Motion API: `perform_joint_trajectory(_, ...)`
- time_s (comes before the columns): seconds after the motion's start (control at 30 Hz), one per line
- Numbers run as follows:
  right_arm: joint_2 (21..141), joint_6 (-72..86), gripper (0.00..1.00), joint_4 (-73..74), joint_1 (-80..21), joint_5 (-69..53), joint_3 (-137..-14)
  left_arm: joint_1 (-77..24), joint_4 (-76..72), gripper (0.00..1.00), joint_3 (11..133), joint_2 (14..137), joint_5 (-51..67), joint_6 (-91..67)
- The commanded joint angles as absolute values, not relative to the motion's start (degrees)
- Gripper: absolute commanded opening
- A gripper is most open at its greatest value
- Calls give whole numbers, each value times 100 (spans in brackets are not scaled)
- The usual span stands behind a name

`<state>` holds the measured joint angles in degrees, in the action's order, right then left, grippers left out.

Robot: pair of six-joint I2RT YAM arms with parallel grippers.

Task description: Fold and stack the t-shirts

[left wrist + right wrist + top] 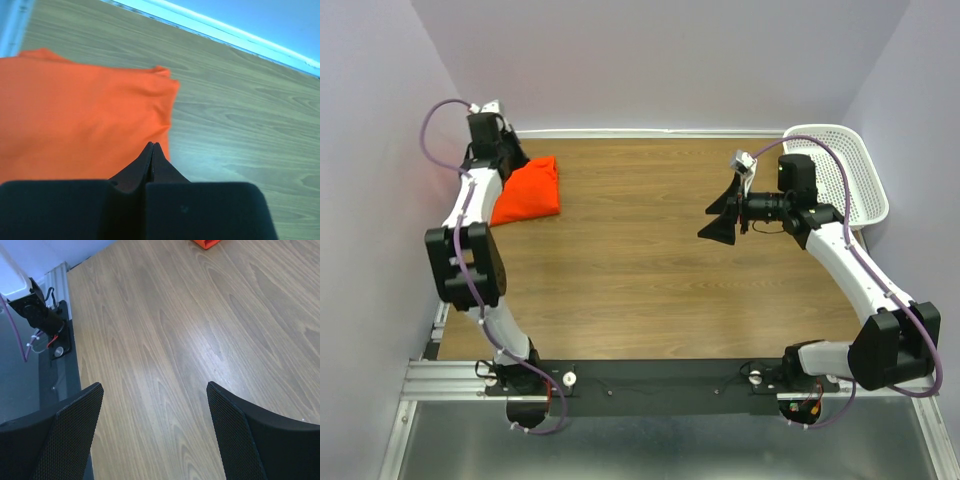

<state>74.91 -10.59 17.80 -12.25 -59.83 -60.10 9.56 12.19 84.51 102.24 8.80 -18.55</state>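
Left tool [152, 148] is fully closed, fingers pressed together, tip over the right edge of the t-shirt [528, 190]. 1 shirt, folded, lies flat at the far-left corner of the desk [640, 270]. Right tool [155, 390] is wide open, gripping nothing, hovering above wood mid-right. White basket [855, 170] sits far-right, well apart from the shirt.

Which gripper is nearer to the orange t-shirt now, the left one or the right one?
Left. The left gripper is shut, right at the edge of the t-shirt. The right gripper hangs open far off to the right, nearer the white basket.
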Motion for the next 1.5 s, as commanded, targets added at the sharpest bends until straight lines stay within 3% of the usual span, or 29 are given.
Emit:
perform_joint_trajectory(0.0, 7462, -1134, 91, 1934, -1169, -6179, -5941, 651, 1265, 0, 9341, 10967, 915, -2188)
perform_joint_trajectory(0.27, 7453, -1099, 91, 1951, -1169, -6258, -5959, 466, 1967, 0, 11203, 12664, 493, -2417)
perform_joint_trajectory(0.67, 7479, -1081, 91, 1969, -1143, -6258, -5976, 255, 2531, 0, 12304, 13737, 484, -2575)
perform_joint_trajectory(1.03, 7462, -1046, 91, 1978, -1028, -6319, -5985, 237, 2602, 0, 12718, 14220, 457, -2742)
perform_joint_trajectory(1.47, 7471, -1028, 91, 1995, -905, -6425, -5994, 264, 1864, 0, 12691, 14695, 1563, -3296)
